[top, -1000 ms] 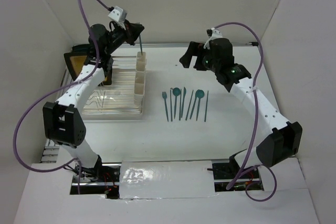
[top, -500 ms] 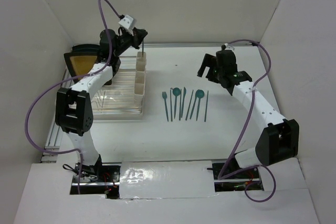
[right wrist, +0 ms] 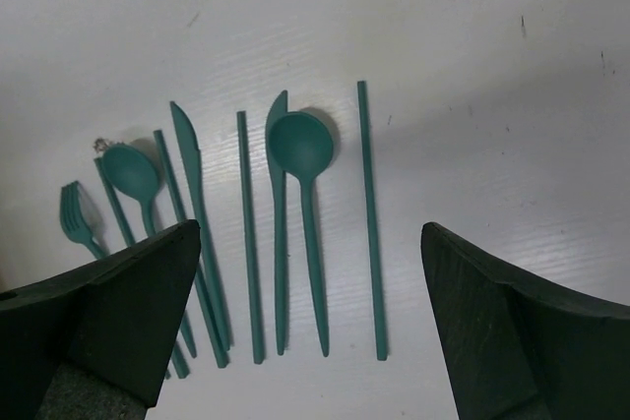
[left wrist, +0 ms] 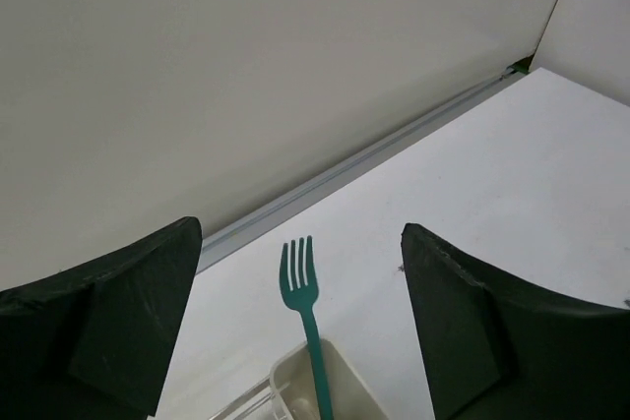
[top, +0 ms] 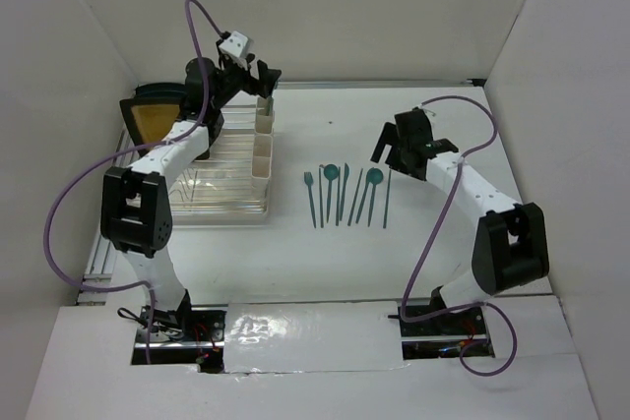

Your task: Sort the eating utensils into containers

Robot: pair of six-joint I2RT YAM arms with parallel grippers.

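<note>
Eating utensils [right wrist: 190, 164] lie on the worktop [right wrist: 492, 95]: two spoons [right wrist: 300, 145], two knives [right wrist: 279, 204], one fork [right wrist: 71, 211], plus thin sticks [right wrist: 371, 223], beneath the spread right end effector [right wrist: 310, 231]. Another fork [left wrist: 298, 277] stands in a cream cup [left wrist: 359, 390] within the spread left end effector [left wrist: 300, 231], just released.

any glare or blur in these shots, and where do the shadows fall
Top external: glare on the shiny strip at the near edge. Left wrist: the fork is sharp, the near fingers dark and soft. Right wrist: the middle spoon is crisp, a faint shadow right of its bowl.
</note>
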